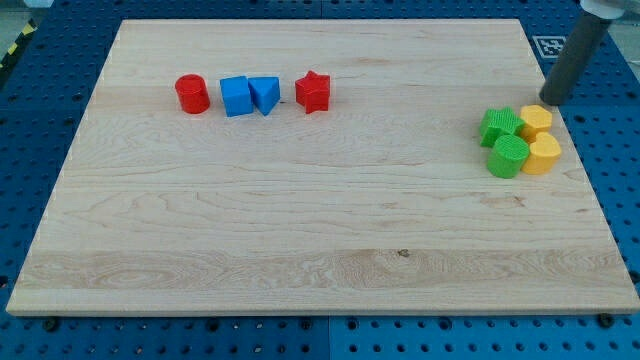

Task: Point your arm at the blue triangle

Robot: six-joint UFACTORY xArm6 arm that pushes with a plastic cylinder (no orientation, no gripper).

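The blue triangle (265,94) lies near the view's top left on the wooden board (320,220), touching a blue cube (236,96) on its left. A red cylinder (192,94) stands left of the cube and a red star (313,92) right of the triangle. My rod comes down from the view's top right corner and my tip (552,101) rests on the board far to the right of the blue triangle, just above a yellow block (536,121).
A cluster at the view's right holds a green star-like block (499,126), a green cylinder (508,156), and a second yellow block (542,154). The board sits on a blue perforated table (50,60). A fiducial tag (549,46) lies beside the rod.
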